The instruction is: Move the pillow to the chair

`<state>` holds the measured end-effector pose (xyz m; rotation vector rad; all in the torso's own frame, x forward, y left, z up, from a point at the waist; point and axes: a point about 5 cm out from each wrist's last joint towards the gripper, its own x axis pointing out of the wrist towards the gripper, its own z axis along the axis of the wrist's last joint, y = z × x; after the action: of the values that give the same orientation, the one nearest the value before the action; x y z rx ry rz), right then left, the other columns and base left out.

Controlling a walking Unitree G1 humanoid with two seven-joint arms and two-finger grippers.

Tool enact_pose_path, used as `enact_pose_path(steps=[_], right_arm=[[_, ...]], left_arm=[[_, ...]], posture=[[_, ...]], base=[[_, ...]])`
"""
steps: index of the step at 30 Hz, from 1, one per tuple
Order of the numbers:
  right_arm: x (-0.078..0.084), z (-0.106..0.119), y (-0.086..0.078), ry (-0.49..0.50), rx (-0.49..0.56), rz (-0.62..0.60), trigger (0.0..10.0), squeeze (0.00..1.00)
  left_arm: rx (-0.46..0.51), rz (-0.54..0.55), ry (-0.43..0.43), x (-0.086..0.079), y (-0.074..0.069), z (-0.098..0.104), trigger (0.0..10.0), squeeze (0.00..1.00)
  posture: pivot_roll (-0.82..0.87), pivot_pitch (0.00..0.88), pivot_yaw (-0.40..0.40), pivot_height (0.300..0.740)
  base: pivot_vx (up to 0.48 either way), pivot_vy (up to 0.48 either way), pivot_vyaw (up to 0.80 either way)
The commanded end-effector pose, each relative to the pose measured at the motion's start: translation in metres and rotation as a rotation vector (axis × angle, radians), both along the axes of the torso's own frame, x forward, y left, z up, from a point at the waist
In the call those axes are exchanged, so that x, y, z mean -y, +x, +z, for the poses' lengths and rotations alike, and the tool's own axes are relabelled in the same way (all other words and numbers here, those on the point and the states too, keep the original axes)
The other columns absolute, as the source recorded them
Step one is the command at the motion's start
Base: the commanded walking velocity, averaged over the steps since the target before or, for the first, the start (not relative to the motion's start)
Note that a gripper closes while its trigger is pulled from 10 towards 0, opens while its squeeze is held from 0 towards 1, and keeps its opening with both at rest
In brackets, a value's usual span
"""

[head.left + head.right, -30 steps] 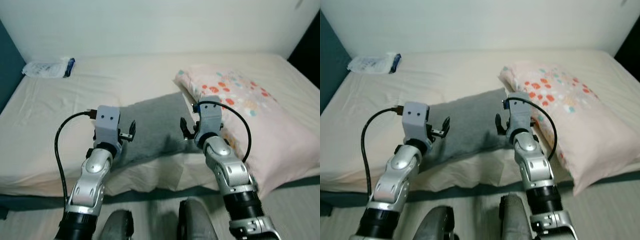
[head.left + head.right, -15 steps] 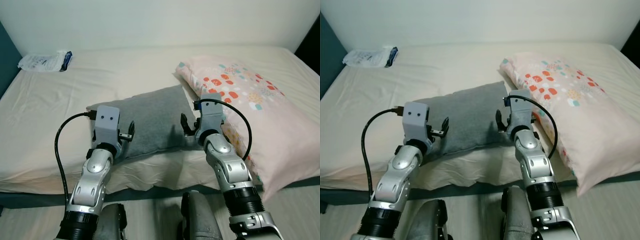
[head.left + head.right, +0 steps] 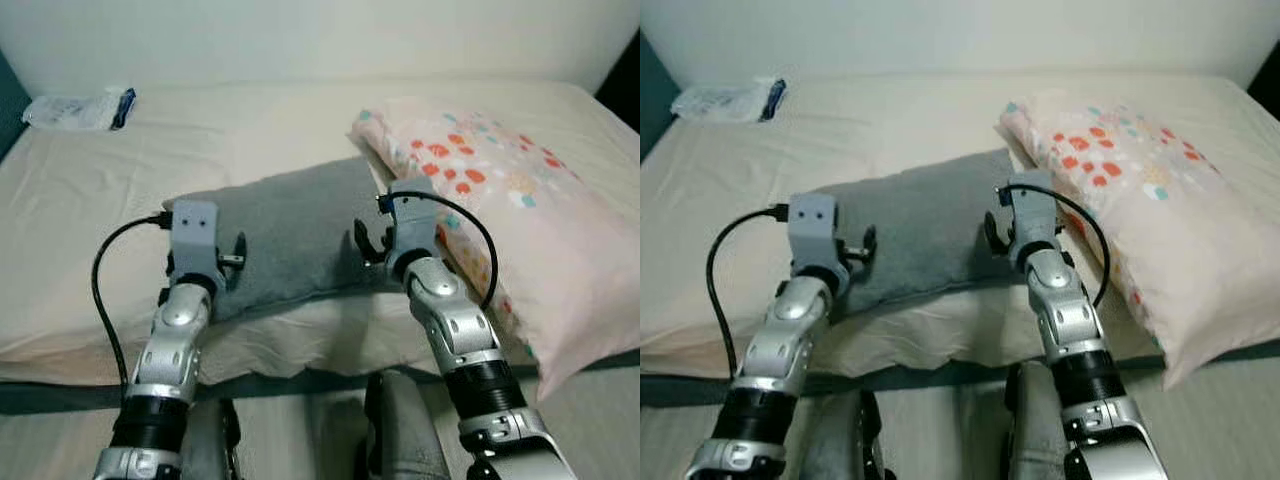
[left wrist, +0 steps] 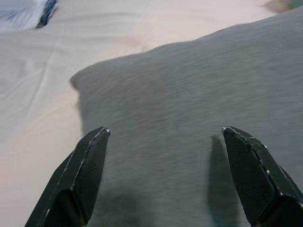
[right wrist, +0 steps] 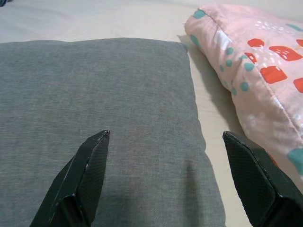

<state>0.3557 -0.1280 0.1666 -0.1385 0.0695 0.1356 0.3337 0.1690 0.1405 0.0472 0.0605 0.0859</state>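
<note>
While both grippers hover open, pillow [image 3: 290, 232] lies flat.

Wide bed [image 3: 90, 200] with cream sheet, wrinkled, fills most of the scene. Plain white wall [image 3: 320, 40] behind it; dark teal wall [image 3: 8, 100] at the left edge, dark gap at the far right. Striped light floor [image 3: 590, 400] in front of the bed. Soft even indoor light.

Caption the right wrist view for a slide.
Open right gripper poised over the grey pillow, beside a pink patterned pillow.
</note>
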Motion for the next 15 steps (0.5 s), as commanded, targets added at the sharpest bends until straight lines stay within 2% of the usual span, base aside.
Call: enact_pose_path(steps=[1, 5, 6, 7, 10, 11, 12, 14, 15], right_arm=[[-0.002, -0.001, 0.001, 0.000, -0.001, 0.008, 10.0, 0.00], [-0.001, 0.004, 0.007, 0.054, 0.019, 0.024, 10.0, 0.00], [-0.001, 0.004, 0.007, 0.054, 0.019, 0.024, 10.0, 0.00], [-0.001, 0.006, 0.008, 0.058, 0.024, 0.025, 10.0, 0.00], [0.000, 0.007, 0.009, 0.061, 0.028, 0.027, 10.0, 0.00], [0.000, 0.008, 0.009, 0.061, 0.028, 0.028, 10.0, 0.00], [0.001, 0.008, 0.010, 0.068, 0.030, 0.029, 10.0, 0.00], [0.001, 0.008, 0.010, 0.068, 0.030, 0.029, 10.0, 0.00], [0.001, 0.009, 0.010, 0.073, 0.030, 0.031, 10.0, 0.00]], left_arm=[[-0.013, 0.011, 0.000, -0.003, 0.000, -0.004, 10.0, 0.00], [-0.099, 0.028, -0.132, -0.029, 0.019, -0.011, 10.0, 0.00], [-0.099, 0.028, -0.132, -0.029, 0.019, -0.011, 10.0, 0.00], [-0.116, 0.055, -0.183, -0.037, 0.022, -0.013, 10.0, 0.00], [-0.128, 0.089, -0.201, -0.045, 0.023, -0.014, 10.0, 0.00], [-0.134, 0.112, -0.212, -0.050, 0.024, -0.015, 10.0, 0.00], [-0.147, 0.149, -0.261, -0.062, 0.026, -0.015, 10.0, 0.00], [-0.147, 0.149, -0.261, -0.062, 0.026, -0.015, 10.0, 0.00], [-0.163, 0.166, -0.345, -0.072, 0.026, -0.016, 10.0, 0.00]], posture=[[-0.01, 0.145, -0.006, 0.558], [-0.02, 0.165, -0.007, 0.543], [-0.02, 0.165, -0.007, 0.543], [-0.02, 0.167, -0.008, 0.543], [-0.02, 0.167, -0.008, 0.543], [-0.02, 0.167, -0.008, 0.543], [-0.02, 0.174, -0.017, 0.543], [-0.02, 0.174, -0.017, 0.543], [-0.02, 0.177, -0.022, 0.543]], base=[[0.000, 0.000, 0.00], [0.000, 0.000, 0.00], [0.000, 0.000, 0.00], [0.000, 0.000, 0.00], [0.000, 0.000, 0.00], [0.000, 0.000, 0.00], [0.000, 0.000, 0.00], [0.000, 0.000, 0.00], [0.000, 0.000, 0.00]])
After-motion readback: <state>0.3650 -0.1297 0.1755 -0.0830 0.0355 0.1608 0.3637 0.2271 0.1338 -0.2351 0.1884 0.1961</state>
